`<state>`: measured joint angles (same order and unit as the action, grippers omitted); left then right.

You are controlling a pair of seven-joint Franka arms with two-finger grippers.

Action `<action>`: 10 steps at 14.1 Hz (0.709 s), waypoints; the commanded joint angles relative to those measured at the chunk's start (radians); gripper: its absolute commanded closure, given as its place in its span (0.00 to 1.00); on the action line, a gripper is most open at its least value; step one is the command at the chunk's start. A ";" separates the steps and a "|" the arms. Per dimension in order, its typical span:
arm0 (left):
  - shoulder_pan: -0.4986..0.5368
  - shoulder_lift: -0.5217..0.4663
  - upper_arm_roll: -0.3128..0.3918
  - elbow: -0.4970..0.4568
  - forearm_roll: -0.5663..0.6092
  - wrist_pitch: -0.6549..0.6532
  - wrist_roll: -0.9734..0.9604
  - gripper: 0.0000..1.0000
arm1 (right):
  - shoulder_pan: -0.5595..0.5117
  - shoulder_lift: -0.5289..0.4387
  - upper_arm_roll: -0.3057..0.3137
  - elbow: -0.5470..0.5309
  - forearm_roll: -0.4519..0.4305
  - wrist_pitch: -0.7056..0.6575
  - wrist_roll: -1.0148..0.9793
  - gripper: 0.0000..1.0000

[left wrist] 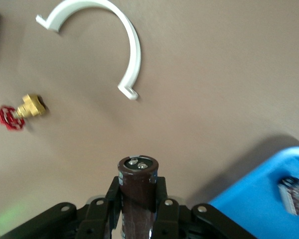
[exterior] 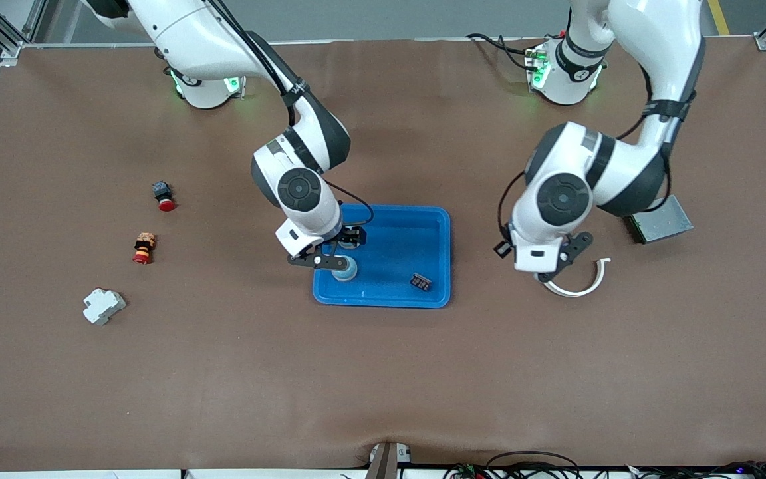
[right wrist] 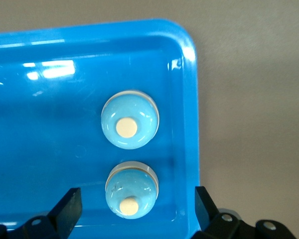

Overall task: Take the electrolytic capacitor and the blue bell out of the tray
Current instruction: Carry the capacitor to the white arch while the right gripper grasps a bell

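A: The left gripper [left wrist: 137, 211] is pinching the dark brown cylindrical electrolytic capacitor [left wrist: 138, 191] by its sleeve, upright, terminals showing on top. It is hanging over the bare brown counter [exterior: 383, 372], clear of the bright blue rectangular plastic tray [exterior: 423, 233], near a white curved plastic clip [exterior: 586, 283].

B: So that one is already out of the tray. How is it handling?

A: Stiff can, light by the look of it, with a smooth sleeve that could slide. Gripping the round side at mid-height, as it is doing, looks sensible; the terminals should be left alone.

B: And the right arm?

A: The right gripper [exterior: 331, 261] is hovering with fingers spread wide over the tray corner toward the right arm's end, nearer the front camera. In the right wrist view two pale blue domed bells with cream buttons [right wrist: 130, 121] are showing in that corner.

B: A tricky pick?

A: I'd judge so: the glossy dome is probably slippery and rigid, so the fingers should straddle the lower rim, not the crown. The tray wall is just beside it, leaving little room. A small dark component [exterior: 421, 282] is also lying in the tray.
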<state>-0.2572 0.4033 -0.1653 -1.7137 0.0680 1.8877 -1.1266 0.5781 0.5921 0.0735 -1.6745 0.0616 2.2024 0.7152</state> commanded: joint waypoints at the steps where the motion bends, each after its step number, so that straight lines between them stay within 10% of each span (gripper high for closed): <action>1: 0.093 -0.006 -0.010 -0.035 0.021 0.013 0.134 1.00 | 0.022 0.009 -0.008 0.009 0.000 0.000 0.004 0.00; 10: 0.237 0.074 -0.008 -0.153 0.114 0.189 0.291 1.00 | 0.052 0.052 -0.003 0.009 0.001 0.033 0.003 0.00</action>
<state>-0.0470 0.4879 -0.1635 -1.8344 0.1427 2.0422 -0.8561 0.6169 0.6340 0.0745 -1.6744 0.0617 2.2270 0.7150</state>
